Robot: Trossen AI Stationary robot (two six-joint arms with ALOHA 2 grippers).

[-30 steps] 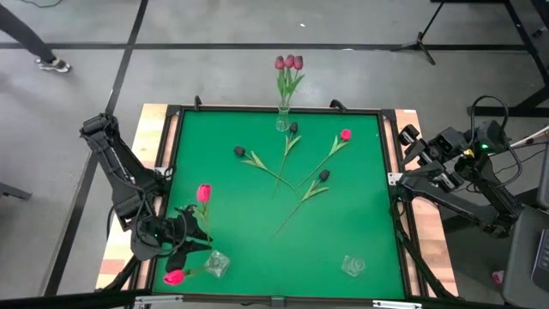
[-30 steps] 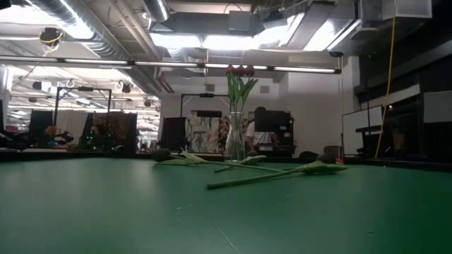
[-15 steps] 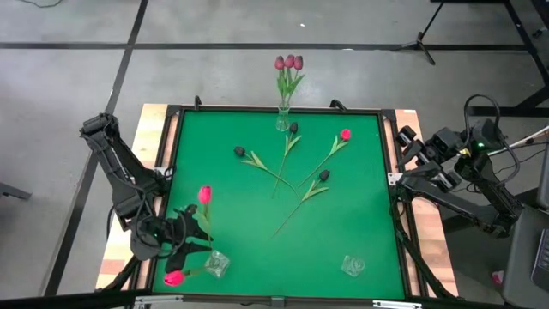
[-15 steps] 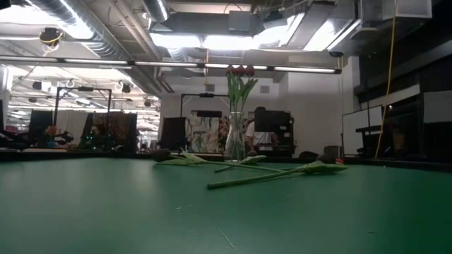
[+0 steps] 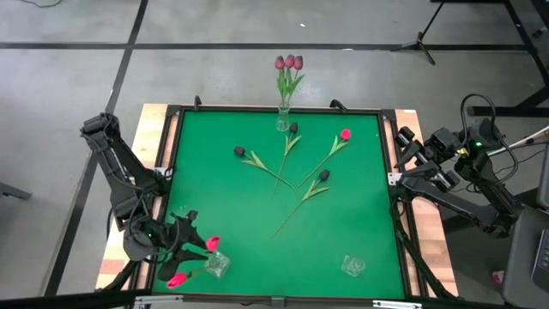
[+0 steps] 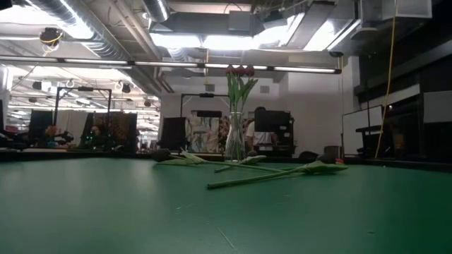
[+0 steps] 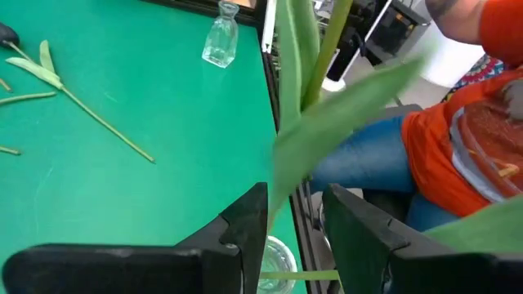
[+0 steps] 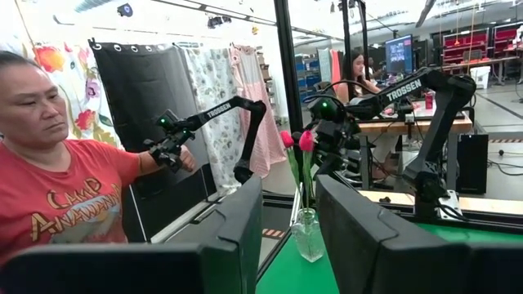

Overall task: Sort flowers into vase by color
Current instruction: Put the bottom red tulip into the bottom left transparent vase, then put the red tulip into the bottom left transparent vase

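My left gripper is at the table's near left corner, part open around a pink tulip whose head sits just on the far side of a small glass vase. A second pink tulip leans out of that vase. Three near-black tulips and one pink tulip lie flat mid-table. Three mauve tulips stand in the far vase. My right gripper waits open beyond the table's right edge. My left gripper has the pink tulip's green stem and a leaf between its two fingers, which lie across the stem. The stem runs on past the fingertips; the head is outside the wrist view. The tulip's stem still runs down into the small vase.
An empty small vase stands near the near right corner. A black frame rims the green table. A person in an orange shirt sits just past the near edge. The lying stems cross mid-table.
My left gripper has moved a little toward the near left corner and turned. The pink tulip has tipped with it: its head has swung from the far side of the gripper toward the near edge and now sits right by the small vase.
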